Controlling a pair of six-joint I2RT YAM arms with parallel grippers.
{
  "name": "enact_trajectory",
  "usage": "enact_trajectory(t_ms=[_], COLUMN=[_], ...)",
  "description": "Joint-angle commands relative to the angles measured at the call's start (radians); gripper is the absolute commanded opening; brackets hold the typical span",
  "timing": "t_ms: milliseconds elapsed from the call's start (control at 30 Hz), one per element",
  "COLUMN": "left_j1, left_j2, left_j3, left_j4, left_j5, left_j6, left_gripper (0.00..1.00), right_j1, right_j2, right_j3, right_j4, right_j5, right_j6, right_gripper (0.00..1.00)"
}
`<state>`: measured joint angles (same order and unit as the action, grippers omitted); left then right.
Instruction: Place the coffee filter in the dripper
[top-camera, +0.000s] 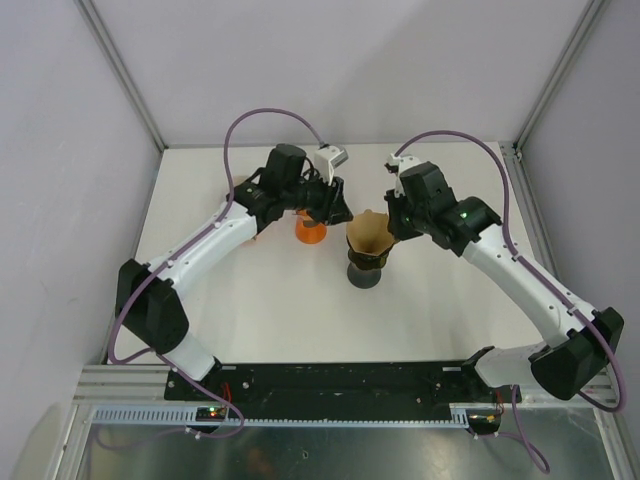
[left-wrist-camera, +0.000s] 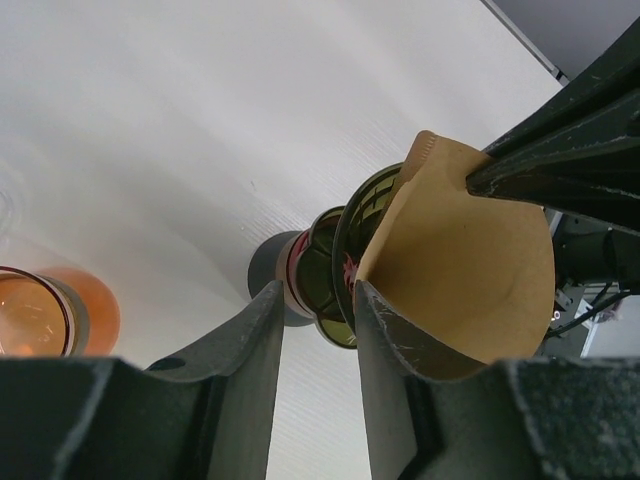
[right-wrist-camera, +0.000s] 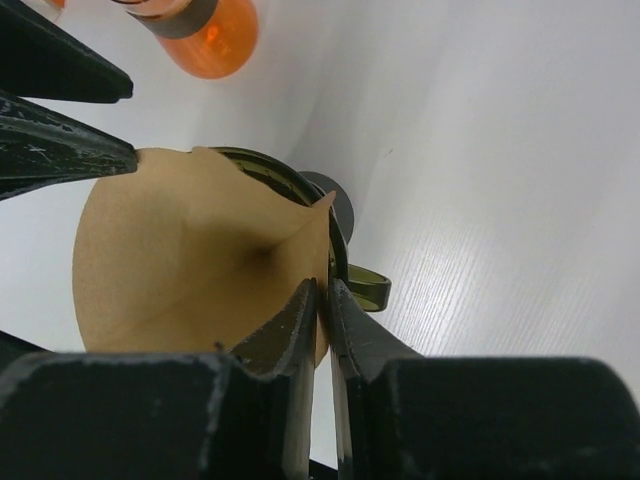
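The brown paper coffee filter (top-camera: 367, 233) stands open as a cone in the olive-green glass dripper (top-camera: 365, 270) at the table's middle. My right gripper (top-camera: 393, 228) is shut on the filter's right edge; the right wrist view shows its fingertips (right-wrist-camera: 322, 288) pinching the paper (right-wrist-camera: 190, 260) just inside the dripper's rim (right-wrist-camera: 290, 180). My left gripper (top-camera: 340, 215) is open at the filter's left side. In the left wrist view its jaws (left-wrist-camera: 317, 295) hold nothing, with the dripper (left-wrist-camera: 325, 265) seen between them and the filter (left-wrist-camera: 470, 260) beside its right finger.
An orange translucent cup (top-camera: 311, 232) stands just left of the dripper, under my left gripper; it also shows in the left wrist view (left-wrist-camera: 50, 310) and the right wrist view (right-wrist-camera: 205, 35). White walls enclose the table on three sides.
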<state>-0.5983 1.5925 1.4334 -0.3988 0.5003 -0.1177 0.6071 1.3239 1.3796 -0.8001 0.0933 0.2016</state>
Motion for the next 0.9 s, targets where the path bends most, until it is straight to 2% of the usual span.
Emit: enact_trajectory(t_ms=[0,433,633,867], left_j1=[-0.013,-0.026,-0.026,-0.025], left_j2=[-0.017,-0.016,-0.027,-0.033], left_j3=[-0.025,-0.046,-0.031,-0.009], left_j4=[0.029,0.029,0.029,0.028], left_j5=[0.014,-0.022,-0.042,-0.041], left_j6=[0.033,0.067,0.071,0.072], left_gripper=[0.39,0.39,0.4,0.49], right_j1=[-0.005,-0.003,0.0,0.003], right_j2=[0.011,0.002,-0.005,-0.029], right_j3=[-0.019,-0.056,-0.056,-0.054], right_j4=[0.022,0.072,0.086,0.112], right_j5=[0.006,-0.015,-0.017,-0.022], right_j6=[-0.023,-0.063,-0.075,-0.085], right_gripper=[0.14,0.2,0.31,0.4])
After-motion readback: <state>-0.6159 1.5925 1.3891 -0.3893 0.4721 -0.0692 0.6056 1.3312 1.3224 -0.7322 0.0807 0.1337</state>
